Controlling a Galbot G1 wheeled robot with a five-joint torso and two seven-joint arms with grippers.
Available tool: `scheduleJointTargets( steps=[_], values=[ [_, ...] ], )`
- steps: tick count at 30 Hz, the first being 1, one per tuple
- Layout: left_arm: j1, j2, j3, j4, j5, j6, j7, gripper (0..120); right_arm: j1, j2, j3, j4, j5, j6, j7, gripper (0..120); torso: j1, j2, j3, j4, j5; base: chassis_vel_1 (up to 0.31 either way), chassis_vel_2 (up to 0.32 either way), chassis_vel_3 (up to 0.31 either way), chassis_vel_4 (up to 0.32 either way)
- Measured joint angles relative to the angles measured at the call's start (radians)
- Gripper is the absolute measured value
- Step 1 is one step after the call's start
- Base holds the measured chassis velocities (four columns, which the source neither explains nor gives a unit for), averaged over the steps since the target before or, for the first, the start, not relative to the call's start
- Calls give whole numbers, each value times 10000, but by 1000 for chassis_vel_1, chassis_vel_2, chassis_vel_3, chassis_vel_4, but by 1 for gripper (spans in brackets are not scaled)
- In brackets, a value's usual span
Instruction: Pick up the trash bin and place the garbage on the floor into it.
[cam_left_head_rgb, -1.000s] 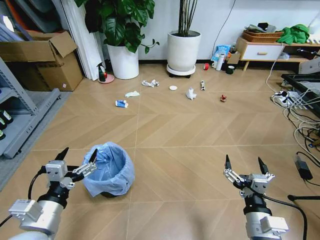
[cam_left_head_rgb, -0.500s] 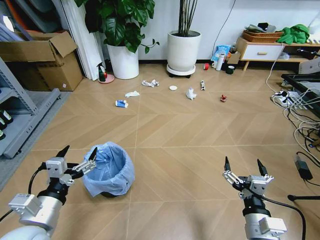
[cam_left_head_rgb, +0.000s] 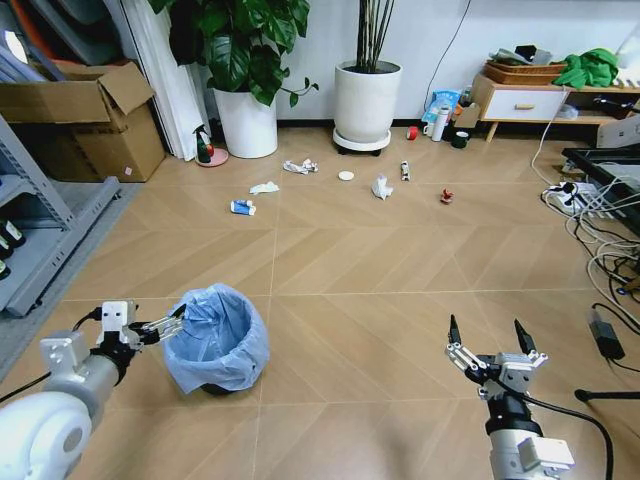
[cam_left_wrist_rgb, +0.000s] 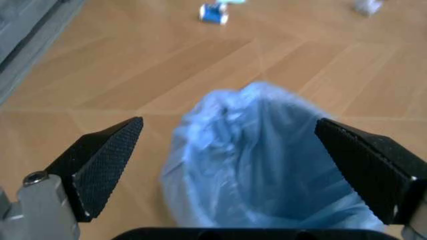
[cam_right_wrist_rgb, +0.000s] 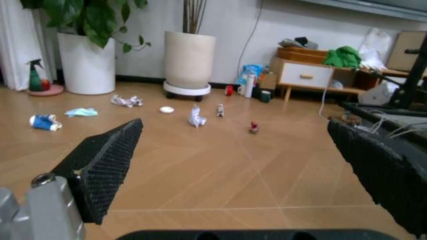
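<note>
Bin, small, round, dark, lined with crinkled light-blue plastic bag (cam_left_head_rgb: 216, 340), stands lower left of head frame on light brown herringbone wood-look floor (cam_left_head_rgb: 380, 270). Left gripper (cam_left_head_rgb: 168, 326) at bin's left rim, fingers spread apart, nothing held; wrist view shows bag mouth (cam_left_wrist_rgb: 267, 165) between both pads. Right gripper (cam_left_head_rgb: 486, 338) lower right, fingers spread wide, empty, well apart from bin. Scattered garbage upper centre: crumpled white tissue (cam_left_head_rgb: 381, 187), blue-white crushed packet (cam_left_head_rgb: 242, 207), white round disc (cam_left_head_rgb: 346, 176), near big white plant pot (cam_left_head_rgb: 367, 101).
</note>
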Motion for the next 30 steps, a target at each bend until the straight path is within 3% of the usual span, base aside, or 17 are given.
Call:
scheduleJointTargets(
  steps=[5, 12, 24, 30],
  values=[
    [-374, 310, 115, 645, -438, 158, -140, 100, 107, -308, -124, -181, 110, -65, -17, 100, 0, 0, 0, 1, 1, 0, 0, 0, 0],
    [-1516, 749, 1413, 1810, -654, 298, -28, 100, 75, -201, -125, -264, 87, -69, -18, 100, 0, 0, 0, -1, -2, 0, 0, 0, 0],
    [-4043, 872, 3372, 4491, -672, 511, 353, 100, 93, -199, 6, -359, 146, -123, 44, 100, 0, 0, 0, -2, -2, 0, 0, 0, 0],
    [-4611, 732, 3732, 5442, -623, 593, 406, 100, 120, -208, 68, -362, 245, -163, 110, 100, 0, 0, 0, -2, 0, 0, 0, 0, 0]
  ],
)
